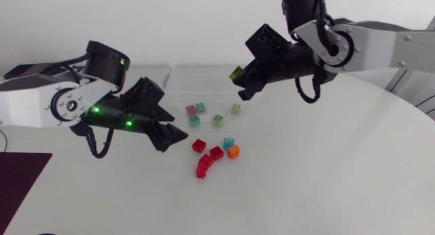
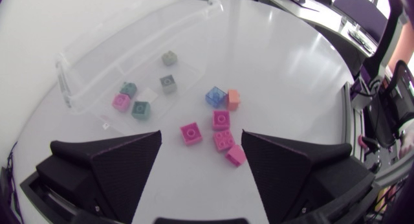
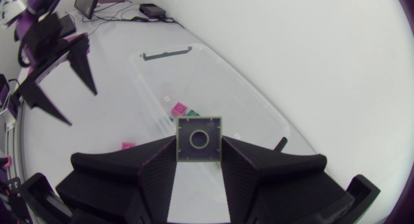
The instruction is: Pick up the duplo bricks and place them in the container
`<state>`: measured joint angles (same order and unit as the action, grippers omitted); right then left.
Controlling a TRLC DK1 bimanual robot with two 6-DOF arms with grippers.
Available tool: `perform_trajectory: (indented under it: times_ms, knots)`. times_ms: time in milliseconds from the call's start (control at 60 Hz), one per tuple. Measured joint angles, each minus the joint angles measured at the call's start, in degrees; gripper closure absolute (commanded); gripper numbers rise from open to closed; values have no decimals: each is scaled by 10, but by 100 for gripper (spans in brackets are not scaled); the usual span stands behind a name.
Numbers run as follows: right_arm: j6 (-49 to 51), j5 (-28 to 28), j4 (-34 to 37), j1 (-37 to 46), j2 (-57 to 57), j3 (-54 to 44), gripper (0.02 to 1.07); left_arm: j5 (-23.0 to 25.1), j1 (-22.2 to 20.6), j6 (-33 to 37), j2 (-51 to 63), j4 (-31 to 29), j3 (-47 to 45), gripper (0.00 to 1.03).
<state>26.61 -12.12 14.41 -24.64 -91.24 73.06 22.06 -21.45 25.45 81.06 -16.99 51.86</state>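
Table [image 1: 326,167]: white and round, filling most of the head view.

Arms: left arm [image 1: 41,102] enters from the left edge at mid-height. Right arm [image 1: 380,45] enters from the upper right and reaches toward the centre top.

Container [image 1: 197,85]: clear plastic tub, centre top of the head view, between the two grippers. Five small bricks lie along its near side:
- pink brick [image 1: 192,111] at the left
- teal brick [image 1: 200,107] just beside it
- pale green brick [image 1: 235,108] at the right
- two more between these

Left gripper [image 2: 201,136]: fingers spread wide and holding nothing. In the head view it hangs left of centre, near the container's lower-left corner. Seen from its own wrist camera, the loose bricks lie on the table ahead of and between its fingers.

Right gripper [image 3: 199,147]: clamped on the green brick [image 1: 236,74] from both sides. In the head view it holds this brick above the container's far right corner. The right wrist camera shows the brick's hollow underside, with the tub below.

Loose bricks: cluster just below centre in the head view, on the table near the container.
- red brick [image 1: 198,145]
- second red brick [image 1: 217,153]
- blue brick [image 1: 228,143], touching the orange brick [image 1: 233,151]
- longer red piece [image 1: 204,168], lowest in the frame; cannot tell whether it is one part or two
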Motion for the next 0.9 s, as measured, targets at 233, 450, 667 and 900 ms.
perform_trajectory:
  times_ms: [233, 450, 667, 900]
  knots:
    - [-49, 27, -50, 4, -98, 78, 80, 0, -43, 6, 47, 0, -15, 17]
    - [-71, 64, -74, 4, -190, 147, 21, -29, -89, -5, 106, 1, -15, 18]
    - [-100, 85, -73, 4, -187, 154, 8, -82, -113, -62, 160, 11, -6, 18]
    - [-126, 108, -80, 4, -54, 54, 8, -125, -122, -162, 207, 5, 43, 22]
